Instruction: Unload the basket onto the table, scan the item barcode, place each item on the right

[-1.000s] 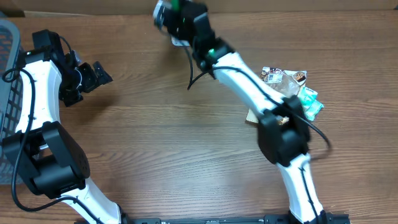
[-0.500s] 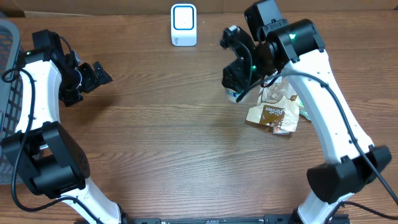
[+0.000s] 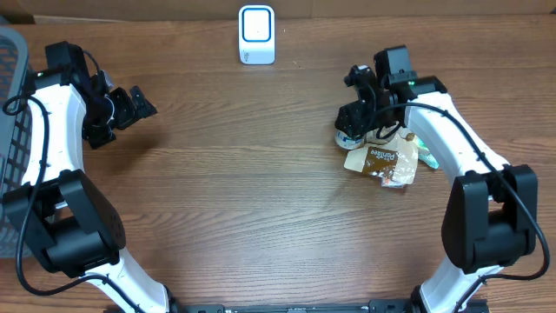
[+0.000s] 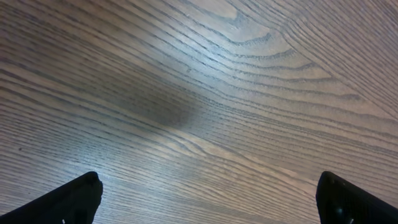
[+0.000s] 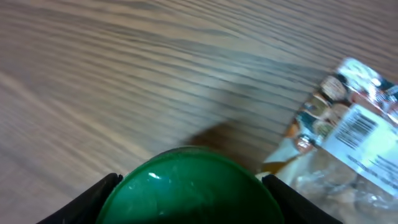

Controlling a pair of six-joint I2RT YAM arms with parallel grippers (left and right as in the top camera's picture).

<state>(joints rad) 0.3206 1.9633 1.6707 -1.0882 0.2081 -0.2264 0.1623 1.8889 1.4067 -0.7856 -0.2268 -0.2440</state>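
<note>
My right gripper (image 3: 352, 124) is shut on a round item with a green lid (image 5: 189, 186) and a white and blue body (image 3: 346, 136). It holds the item low over the table, just left of a brown snack bag (image 3: 382, 161). In the right wrist view the lid fills the space between both fingers (image 5: 102, 190). The white barcode scanner (image 3: 256, 35) with its blue window stands at the back centre, well left of the item. My left gripper (image 3: 139, 104) is open over bare wood at the far left, its fingertips (image 4: 81, 196) wide apart with nothing between them.
A pile of packets lies at the right: the brown bag, a clear packet with a barcode label (image 5: 351, 134) and a teal one (image 3: 430, 156). A grey basket (image 3: 9, 52) sits at the left edge. A cardboard wall runs along the back.
My right arm has swung from the scanner at the back to the right and down beside the packets, carrying the green-lidded item. The scanner is uncovered again. The left arm has not moved.
</note>
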